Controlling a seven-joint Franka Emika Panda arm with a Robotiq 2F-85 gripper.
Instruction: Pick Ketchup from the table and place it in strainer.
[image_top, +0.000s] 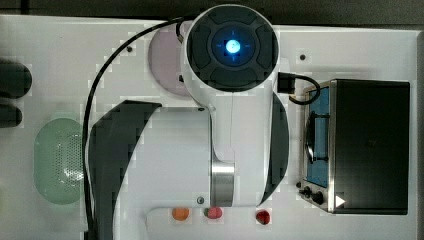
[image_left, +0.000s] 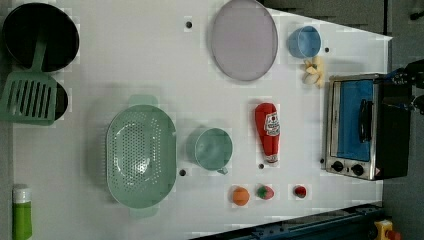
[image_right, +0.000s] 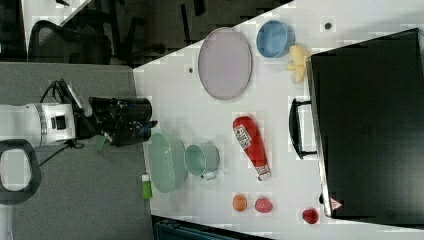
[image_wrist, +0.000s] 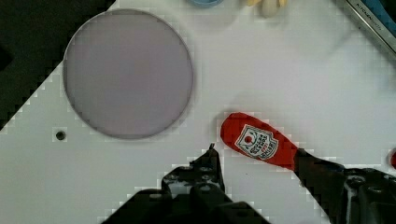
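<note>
A robot lab is shown, set up as a mock kitchen: a white table (image_left: 125, 65) with screw holes carries a toaster oven (image_left: 357, 127), toy fruits (image_left: 240, 195) and dishes, while an office chair (image_right: 65, 42) is seen beside.

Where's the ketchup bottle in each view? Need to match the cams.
Top view: hidden under the arm.
Left view: Ketchup lying flat, right of centre, between the green cup and the toaster oven.
Right view: Ketchup mid-frame, right of the green cup.
Wrist view: Ketchup lying between the open gripper fingers' tips, apart from them.
Shared landmark: lilac plate.
</note>
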